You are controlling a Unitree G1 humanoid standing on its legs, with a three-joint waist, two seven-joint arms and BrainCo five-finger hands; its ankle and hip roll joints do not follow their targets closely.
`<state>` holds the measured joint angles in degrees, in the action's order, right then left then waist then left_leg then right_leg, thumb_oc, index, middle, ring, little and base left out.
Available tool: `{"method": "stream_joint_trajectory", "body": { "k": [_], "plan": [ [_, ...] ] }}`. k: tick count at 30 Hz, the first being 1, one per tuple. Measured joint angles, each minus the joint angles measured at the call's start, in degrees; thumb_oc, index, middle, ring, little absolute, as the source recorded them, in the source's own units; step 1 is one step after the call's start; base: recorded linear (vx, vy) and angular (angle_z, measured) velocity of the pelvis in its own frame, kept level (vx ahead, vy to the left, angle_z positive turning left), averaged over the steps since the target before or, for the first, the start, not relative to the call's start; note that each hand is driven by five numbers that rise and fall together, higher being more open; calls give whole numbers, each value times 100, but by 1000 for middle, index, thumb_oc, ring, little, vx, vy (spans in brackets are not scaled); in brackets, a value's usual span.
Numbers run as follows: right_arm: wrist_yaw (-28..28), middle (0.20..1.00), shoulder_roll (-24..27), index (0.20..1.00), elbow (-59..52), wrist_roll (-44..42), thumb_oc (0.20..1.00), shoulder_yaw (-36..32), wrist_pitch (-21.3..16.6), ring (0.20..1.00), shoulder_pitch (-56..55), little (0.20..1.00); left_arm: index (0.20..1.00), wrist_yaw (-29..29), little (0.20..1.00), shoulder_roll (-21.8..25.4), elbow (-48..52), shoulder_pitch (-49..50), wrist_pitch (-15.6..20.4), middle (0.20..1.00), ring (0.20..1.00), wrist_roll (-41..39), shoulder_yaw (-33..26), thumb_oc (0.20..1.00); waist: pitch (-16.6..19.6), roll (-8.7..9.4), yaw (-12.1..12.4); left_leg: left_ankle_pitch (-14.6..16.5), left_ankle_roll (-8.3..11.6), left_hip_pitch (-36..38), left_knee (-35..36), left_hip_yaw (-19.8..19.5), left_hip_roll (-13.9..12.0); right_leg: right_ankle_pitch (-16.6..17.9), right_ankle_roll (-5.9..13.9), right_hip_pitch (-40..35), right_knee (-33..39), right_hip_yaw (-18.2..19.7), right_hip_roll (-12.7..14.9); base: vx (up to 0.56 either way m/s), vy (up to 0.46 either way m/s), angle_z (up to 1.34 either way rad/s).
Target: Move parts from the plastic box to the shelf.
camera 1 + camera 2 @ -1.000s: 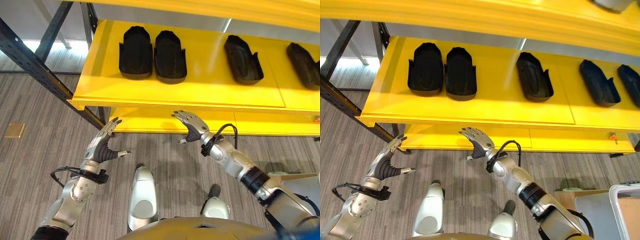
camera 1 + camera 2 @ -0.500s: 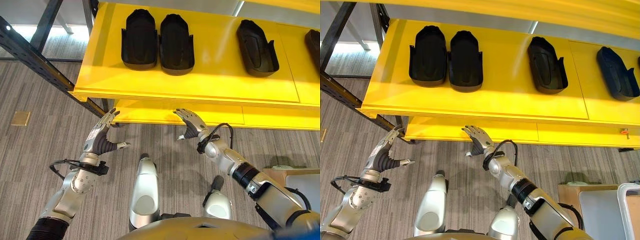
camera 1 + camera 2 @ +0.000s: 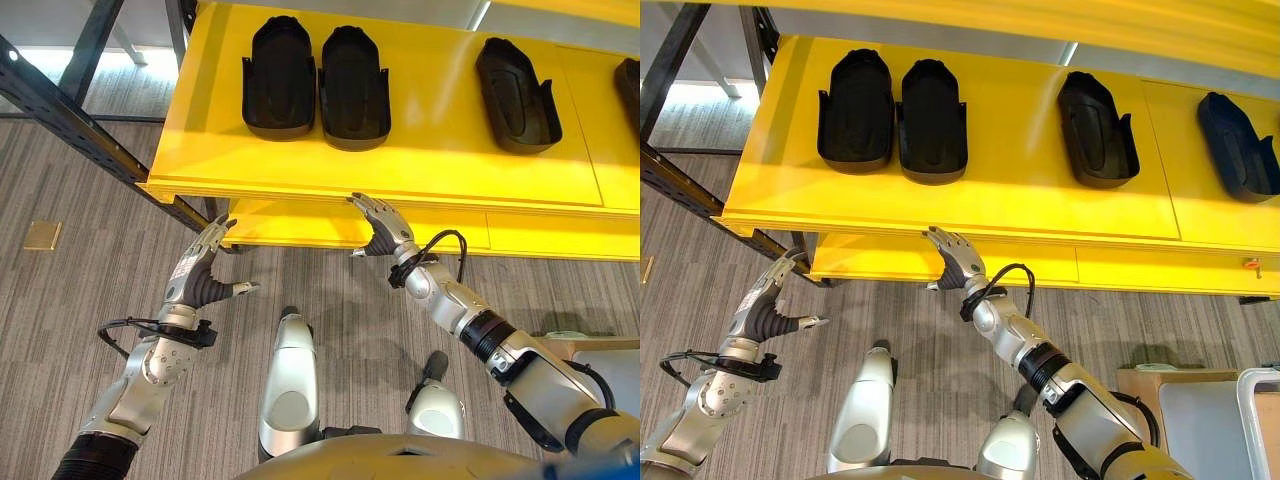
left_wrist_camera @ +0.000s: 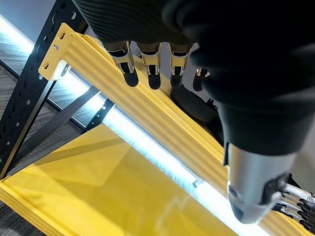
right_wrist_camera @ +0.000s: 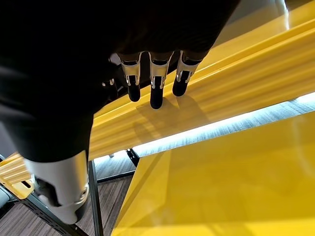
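Several black parts [image 3: 279, 77] lie on the yellow shelf [image 3: 420, 165]. Below its front edge, left hand [image 3: 203, 275] and right hand [image 3: 385, 226] hover empty, fingers spread.

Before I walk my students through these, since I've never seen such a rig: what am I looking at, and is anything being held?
This is a two-legged humanoid robot. Two pictures come from cameras on its head, looking down; the other two from cameras on each wrist, looking along the fingers. In front stands a yellow metal shelf on a dark steel frame. On the shelf lie black moulded plastic parts, shaped like shallow trays: two side by side, others farther right. The left hand hangs open below the shelf's edge. The right hand is open too, its fingers reaching up by the shelf's front edge. Neither hand holds anything.
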<state>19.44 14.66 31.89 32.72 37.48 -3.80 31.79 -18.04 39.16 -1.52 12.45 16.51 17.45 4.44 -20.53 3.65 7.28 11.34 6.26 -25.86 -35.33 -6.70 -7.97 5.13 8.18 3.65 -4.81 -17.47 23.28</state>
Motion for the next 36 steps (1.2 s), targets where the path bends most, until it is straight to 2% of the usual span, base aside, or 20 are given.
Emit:
{"method": "stream_joint_trajectory", "body": {
  "k": [10, 14, 21, 26, 36],
  "plan": [
    [202, 1000, 9, 1000, -247, -60, 1000, -155, 16, 1000, 349, 1000, 1000, -64, 1000, 0, 0, 19, -7, 1000, 1000, -1, -1, 1000, 44, 47, 18, 1, -1, -31, -3, 1, 2, -3, -1, 32, -6, 0, 2, 0, 0, 0],
    [340, 1000, -30, 1000, 372, -117, 1000, -164, 59, 1000, 700, 1000, 1000, -65, 1000, 1, 0, 17, -7, 1000, 1000, -4, 4, 1000, 51, 55, 72, 5, -5, -75, -53, 0, 5, -3, -6, 62, -34, 3, 3, 0, 0, 0],
    [404, 1000, -5, 1000, 798, -218, 1000, -323, 212, 1000, 904, 1000, 1000, -70, 1000, 31, 0, 39, -7, 1000, 1000, -10, 4, 1000, 50, 54, 286, 16, -16, -162, -120, -14, 20, -4, -7, 129, -73, 2, 18, 0, 0, 0],
    [465, 1000, -2, 1000, 1061, -291, 1000, -324, 241, 1000, 1081, 1000, 1000, -68, 1000, 142, 2, 40, -10, 1000, 1000, -16, 9, 1000, 11, 33, 291, 32, -55, -375, -272, -88, 91, 1, -9, 222, -111, -12, 43, -23, 2, 8],
    [796, 1000, 23, 1000, 1294, -446, 1000, -339, 285, 1000, 1758, 1000, 1000, -105, 1000, 292, 22, -47, -12, 1000, 1000, -57, 12, 1000, -435, -67, 340, 19, -101, -685, -426, -170, 134, -22, 48, 513, -323, -31, 76, -15, 6, 2]
  ]
}}
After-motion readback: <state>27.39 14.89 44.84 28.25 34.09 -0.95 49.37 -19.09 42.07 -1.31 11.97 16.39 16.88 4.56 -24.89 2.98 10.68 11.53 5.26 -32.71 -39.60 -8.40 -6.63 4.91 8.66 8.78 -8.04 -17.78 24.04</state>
